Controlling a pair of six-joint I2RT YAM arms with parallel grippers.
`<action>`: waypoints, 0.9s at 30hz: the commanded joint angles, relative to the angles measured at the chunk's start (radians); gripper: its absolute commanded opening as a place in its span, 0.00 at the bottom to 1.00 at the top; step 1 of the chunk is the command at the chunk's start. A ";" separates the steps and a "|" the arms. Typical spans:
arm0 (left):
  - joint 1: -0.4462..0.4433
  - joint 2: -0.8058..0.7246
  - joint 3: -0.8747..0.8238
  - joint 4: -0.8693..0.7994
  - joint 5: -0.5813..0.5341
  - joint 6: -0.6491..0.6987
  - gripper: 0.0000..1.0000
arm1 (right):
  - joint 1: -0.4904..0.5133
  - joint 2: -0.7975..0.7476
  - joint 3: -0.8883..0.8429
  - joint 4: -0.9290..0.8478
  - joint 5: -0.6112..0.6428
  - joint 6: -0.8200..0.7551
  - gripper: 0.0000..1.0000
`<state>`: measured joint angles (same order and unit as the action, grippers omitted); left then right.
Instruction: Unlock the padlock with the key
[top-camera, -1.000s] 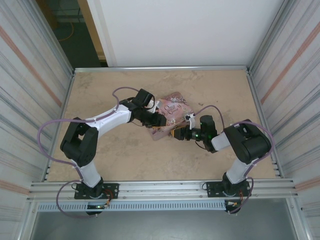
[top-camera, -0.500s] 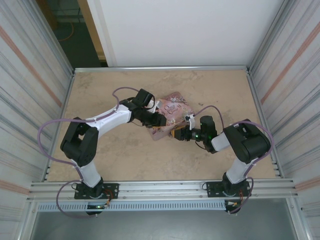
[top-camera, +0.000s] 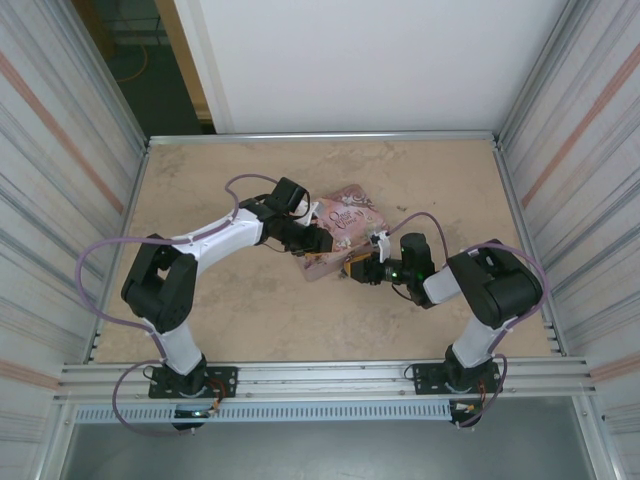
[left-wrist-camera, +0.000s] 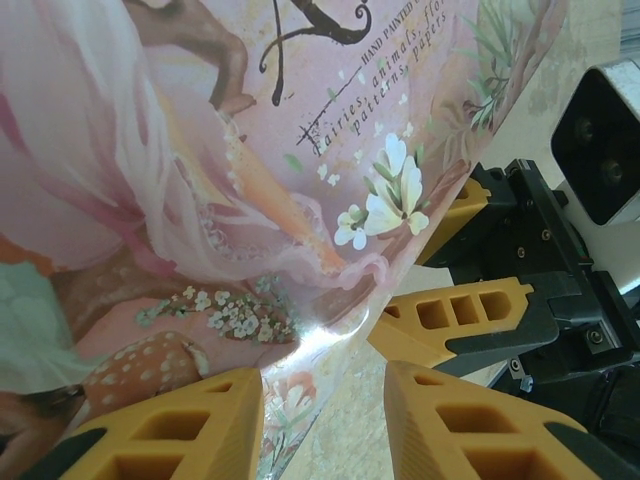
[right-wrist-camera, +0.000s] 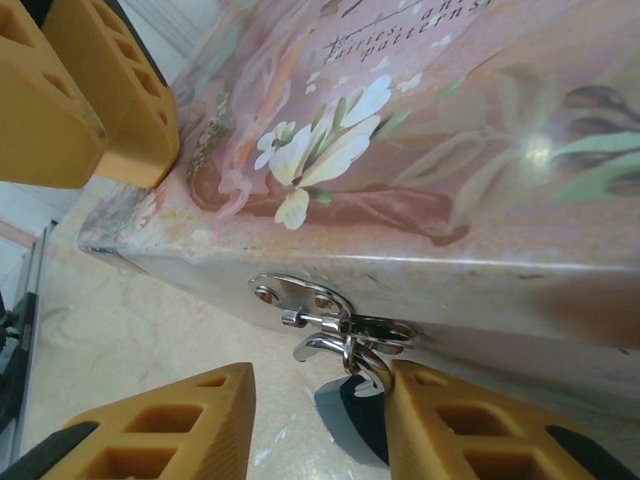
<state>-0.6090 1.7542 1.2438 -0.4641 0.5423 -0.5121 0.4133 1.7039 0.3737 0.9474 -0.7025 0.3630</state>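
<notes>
Count on the table: one pink illustrated tin, one padlock, two arms, two grippers, four orange fingers in all.

Top view: we place the tin just toward 12 o'clock from the table's middle. The left gripper sits at the tin's 8 o'clock edge. The right gripper sits at its 6 o'clock edge, and the two are near each other.

Right wrist view: one metal hasp with two rivets is on the tin's front wall. The padlock hangs from it by one small silver shackle, with the blue body at the hasp's 5 o'clock. We see the right jaws partly spread with the padlock between them. Its body lies right against one finger, and bare table separates it from the other finger. Nothing is clamped.

Left wrist view: the left jaws are partly spread astride the tin's lower corner. One finger lies against the tin, and a strip of table shows between the tin and the other finger. The tin is touched, not pinched.
</notes>
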 joint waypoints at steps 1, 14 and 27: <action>-0.009 0.036 0.014 -0.020 0.001 -0.005 0.37 | 0.027 -0.041 0.011 -0.018 -0.046 -0.044 0.33; -0.009 0.022 -0.003 -0.017 -0.012 -0.007 0.37 | 0.025 -0.040 0.018 -0.064 -0.007 -0.029 0.07; -0.015 0.004 -0.059 0.005 -0.020 -0.022 0.37 | -0.012 -0.005 -0.034 0.119 -0.001 0.130 0.00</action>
<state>-0.6094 1.7481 1.2263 -0.4412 0.5392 -0.5228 0.4068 1.6917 0.3496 0.9363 -0.6746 0.4324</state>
